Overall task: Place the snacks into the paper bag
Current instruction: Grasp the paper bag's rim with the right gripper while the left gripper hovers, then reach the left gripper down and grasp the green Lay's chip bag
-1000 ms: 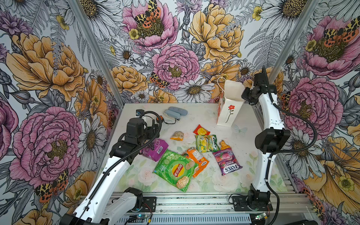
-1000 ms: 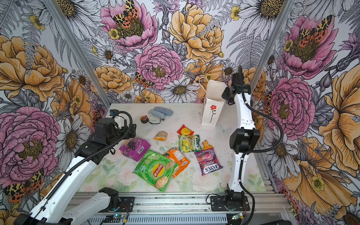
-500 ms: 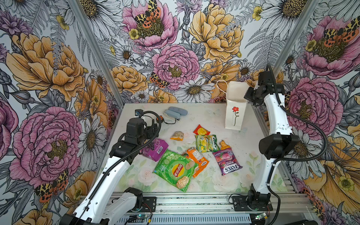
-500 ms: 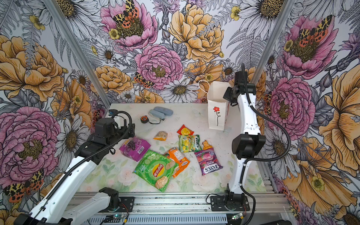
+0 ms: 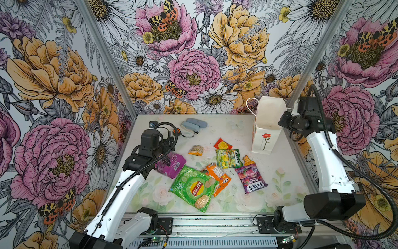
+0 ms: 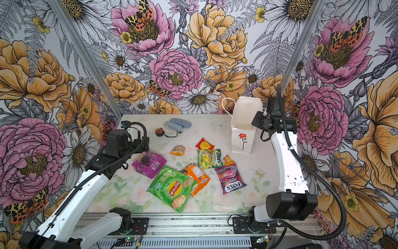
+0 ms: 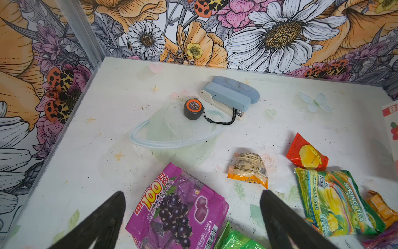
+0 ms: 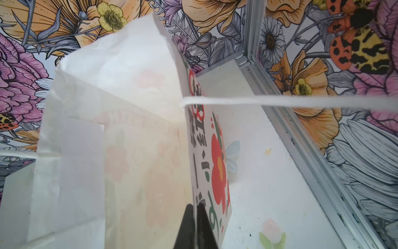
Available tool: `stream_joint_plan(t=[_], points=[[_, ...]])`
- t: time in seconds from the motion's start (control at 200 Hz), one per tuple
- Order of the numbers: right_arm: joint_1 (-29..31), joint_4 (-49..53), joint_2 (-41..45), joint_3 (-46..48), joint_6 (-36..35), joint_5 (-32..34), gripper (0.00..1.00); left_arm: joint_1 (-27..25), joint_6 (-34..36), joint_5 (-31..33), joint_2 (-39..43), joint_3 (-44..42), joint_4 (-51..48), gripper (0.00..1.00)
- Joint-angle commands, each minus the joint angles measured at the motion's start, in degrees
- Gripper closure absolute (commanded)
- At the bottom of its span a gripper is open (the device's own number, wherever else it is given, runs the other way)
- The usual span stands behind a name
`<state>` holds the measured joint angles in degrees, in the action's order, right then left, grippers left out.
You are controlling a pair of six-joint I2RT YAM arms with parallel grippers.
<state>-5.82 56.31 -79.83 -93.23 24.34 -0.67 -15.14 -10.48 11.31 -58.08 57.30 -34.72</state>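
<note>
So the right pincer point(image 8: 195, 208) is pressed together, pinching one side wall of the paper bag point(image 8: 97, 151) at its rim. I'd guess that's to hold it upright and open at the far right corner of the worktop point(image 5: 286, 172). The left pincer point(image 7: 191, 194) is spread wide high above the table, touching nothing, with the other snacks point(image 5: 217, 172) loose mid-worktop.

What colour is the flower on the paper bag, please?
Red, black-stemmed, on the paper bag; clearest in a top view.
</note>
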Motion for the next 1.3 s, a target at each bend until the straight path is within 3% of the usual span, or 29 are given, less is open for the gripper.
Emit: stream_joint_plan(t=[0.0,0.28,0.42,0.596,0.706,0.851,1.031,1.181,1.291], points=[[-0.2,-4.7,4.2,5.3,-0.3,1.9,1.00,0.5,-0.8,-2.4,-1.6,0.3,-0.2,0.01],[0.6,-8.1,12.8,14.5,-1.5,-0.5,1.00,0.0,-1.7,-6.7,-6.5,1.6,-0.9,0.01],[1.3,-10.0,16.0,19.5,-1.3,0.9,1.00,-3.8,-1.6,-4.6,-12.4,5.1,-6.0,0.01],[1.3,-13.9,18.7,24.3,-0.4,1.0,1.00,-16.7,-2.9,0.2,-21.9,13.2,-17.3,0.01],[1.3,-15.1,19.6,24.9,0.5,2.6,1.00,-27.6,-7.7,9.7,-26.2,16.1,-25.1,0.01],[1.3,-18.4,20.3,26.6,2.6,3.3,1.00,-37.7,-14.4,7.1,-27.7,14.8,-29.0,0.01],[1.2,-20.4,18.8,26.1,3.6,2.4,1.00,-48.2,-15.2,4.8,-30.5,18.0,-33.8,0.01],[1.2,-21.1,18.9,26.1,3.5,1.9,1.00,-52.9,-15.7,-1.0,-34.7,18.9,-34.2,0.01],[1.0,-21.2,19.4,26.4,3.2,1.8,1.00,-54.4,-18.7,-0.9,-37.3,18.4,-34.6,0.01]])
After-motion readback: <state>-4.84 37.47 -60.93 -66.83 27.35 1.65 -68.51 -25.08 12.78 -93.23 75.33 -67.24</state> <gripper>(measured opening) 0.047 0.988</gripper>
